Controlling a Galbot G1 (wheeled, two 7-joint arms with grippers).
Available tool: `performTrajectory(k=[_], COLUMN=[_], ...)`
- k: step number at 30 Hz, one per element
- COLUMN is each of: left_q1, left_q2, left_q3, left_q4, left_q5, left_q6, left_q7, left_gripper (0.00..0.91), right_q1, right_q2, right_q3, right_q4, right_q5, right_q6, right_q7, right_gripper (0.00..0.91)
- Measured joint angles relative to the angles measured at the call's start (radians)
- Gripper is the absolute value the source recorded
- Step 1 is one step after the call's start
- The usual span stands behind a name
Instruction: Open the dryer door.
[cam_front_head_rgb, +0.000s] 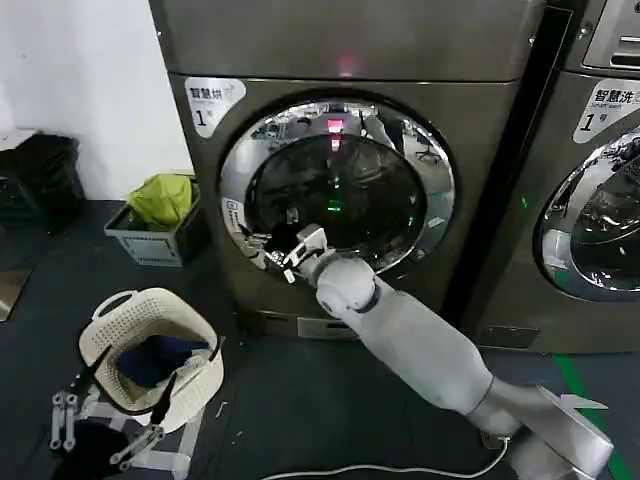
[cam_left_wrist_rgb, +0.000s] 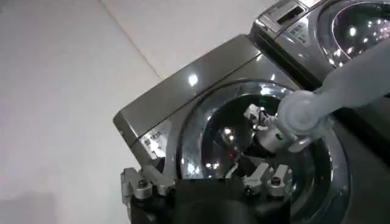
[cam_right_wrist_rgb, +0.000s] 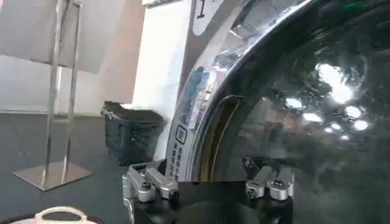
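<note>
right gripper (cam_front_head_rgb: 283, 252) reaching up to the left edge of the dryer door (cam_front_head_rgb: 400, 130), fingers spread apart astride the chrome rim there, not yet clamped; door seemingly shut flush against the front of the dryer (cam_front_head_rgb: 480, 110), just beside a neighbouring machine (cam_front_head_rgb: 600, 170). likely heavy and rigid on its hinge, with slick chrome and breakable glass, so best hooked at the rim's recessed edge, never the pane. left gripper (cam_left_wrist_rgb: 207, 182) held low and well back, fingers apart, empty.

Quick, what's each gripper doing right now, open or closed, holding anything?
Right gripper: open, holding nothing, fingers astride the dryer door at its chrome rim's left edge.
Left gripper: open, empty, parked low beside the laundry basket.
</note>
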Motion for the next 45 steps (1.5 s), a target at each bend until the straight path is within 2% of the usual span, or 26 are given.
performTrajectory(k=[18, 30, 38, 45], left_q1=[0.0, -0.002, -0.004, -0.008], left_q2=[0.0, -0.003, -0.006, -0.004], left_q3=[-0.003, 0.0, 0.005, 0.005], left_q4=[0.003, 0.008, 0.014, 0.02], left_q5=[-0.003, -0.003, -0.001, -0.002], left_q6=[-0.001, -0.001, -0.002, -0.003], left_q7=[0.0, 0.0, 0.0, 0.0], left_gripper=[0.907, 0.907, 0.907, 0.907], right_q1=[0.029, 0.054, 0.046, 0.041], right_q2=[0.059, 0.074, 0.063, 0.037], right_q3=[-0.014, -0.035, -0.048, -0.059], right_q4=[-0.089, -0.129, -0.125, -0.094], right_q5=[-0.012, -0.008, -0.001, 0.04], right_q6=[0.014, 0.052, 0.081, 0.093], right_q7=[-0.041, -0.125, -0.207, -0.275], right_gripper=[0.907, 0.907, 0.907, 0.907])
